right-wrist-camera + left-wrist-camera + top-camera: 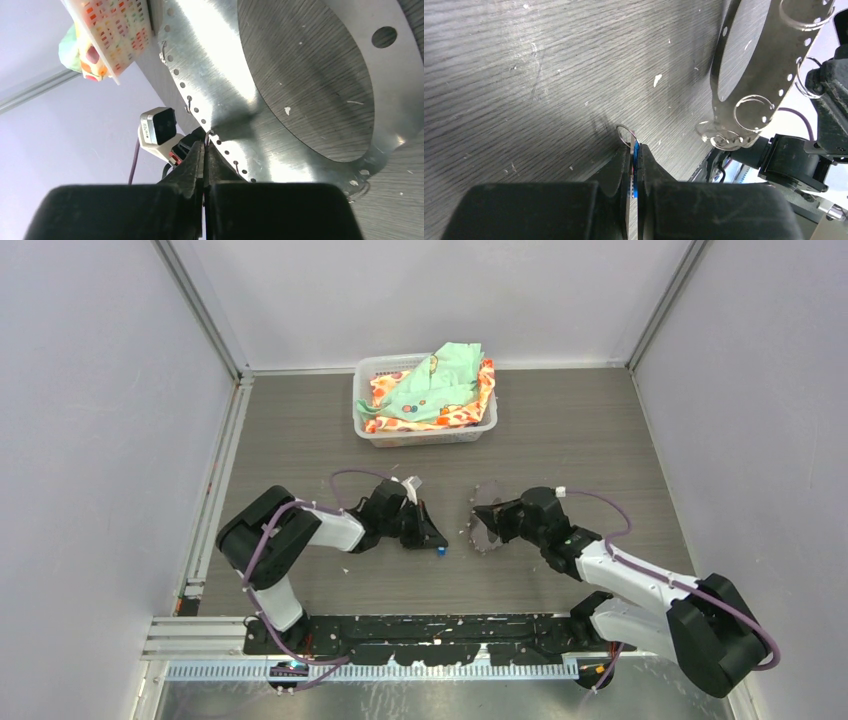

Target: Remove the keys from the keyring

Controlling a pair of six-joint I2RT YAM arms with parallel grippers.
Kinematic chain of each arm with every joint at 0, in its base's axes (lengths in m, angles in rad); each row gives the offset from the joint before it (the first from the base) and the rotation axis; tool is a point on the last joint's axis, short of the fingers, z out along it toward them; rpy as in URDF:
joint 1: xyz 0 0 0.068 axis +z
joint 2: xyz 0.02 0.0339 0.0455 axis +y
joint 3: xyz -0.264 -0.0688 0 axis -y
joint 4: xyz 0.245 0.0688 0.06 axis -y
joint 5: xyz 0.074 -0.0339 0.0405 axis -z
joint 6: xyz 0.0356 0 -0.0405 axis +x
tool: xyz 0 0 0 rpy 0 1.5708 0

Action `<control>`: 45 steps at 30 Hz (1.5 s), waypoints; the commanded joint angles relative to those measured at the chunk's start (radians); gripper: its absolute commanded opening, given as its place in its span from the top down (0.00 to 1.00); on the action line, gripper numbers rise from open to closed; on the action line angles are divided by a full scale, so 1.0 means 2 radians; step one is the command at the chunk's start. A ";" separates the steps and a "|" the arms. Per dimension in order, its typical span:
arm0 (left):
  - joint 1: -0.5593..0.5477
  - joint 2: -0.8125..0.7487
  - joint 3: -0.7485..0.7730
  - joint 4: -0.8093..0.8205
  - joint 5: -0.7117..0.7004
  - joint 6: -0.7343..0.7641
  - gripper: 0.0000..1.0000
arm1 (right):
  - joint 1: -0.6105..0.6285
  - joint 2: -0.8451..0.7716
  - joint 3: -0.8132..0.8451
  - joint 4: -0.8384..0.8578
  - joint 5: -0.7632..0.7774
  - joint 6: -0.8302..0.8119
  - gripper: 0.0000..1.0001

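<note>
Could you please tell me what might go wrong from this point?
The left gripper pinches the small silver keys with the blue plastic tag edge-on near its tip; they may slip out. The right gripper clamps the flat grey metal ring plate only by a small wire ring on its rim, so it could pivot or drop.

Even, soft light falls from overhead, so the table (pixel 600 440) looks bright, with only faint shadows under the arms (pixel 335 528). In the right wrist view, white glare streaks the keyring (pixel 215 75) from 12 toward 6 o'clock. Both wrist views blur their own fingers (pixel 549 210) at 6 o'clock; the wood grain is sharp.
</note>
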 commanded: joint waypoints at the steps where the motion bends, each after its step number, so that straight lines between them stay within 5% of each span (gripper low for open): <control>1: 0.003 -0.014 -0.015 -0.042 -0.024 0.037 1.00 | -0.002 -0.016 0.009 0.000 0.013 -0.039 0.99; 14: 0.003 -0.144 -0.020 -0.111 -0.031 0.154 1.00 | -0.007 -0.052 0.026 -0.032 -0.016 -0.263 0.99; 22: 0.003 -0.189 -0.006 -0.168 -0.058 0.185 1.00 | -0.010 -0.050 0.026 0.030 -0.075 -0.311 0.99; 27: 0.008 -0.194 0.008 -0.216 -0.072 0.185 0.98 | -0.012 -0.045 0.071 -0.042 -0.063 -0.363 1.00; 29: 0.012 -0.199 0.008 -0.235 -0.086 0.179 0.74 | -0.015 -0.045 0.079 -0.064 -0.054 -0.376 0.99; 38: 0.029 -0.264 0.019 -0.326 -0.183 0.182 0.33 | -0.024 -0.046 0.103 -0.124 -0.027 -0.405 0.99; 45: 0.044 -0.303 0.020 -0.349 -0.196 0.187 0.28 | -0.057 -0.066 0.108 -0.210 0.038 -0.409 0.99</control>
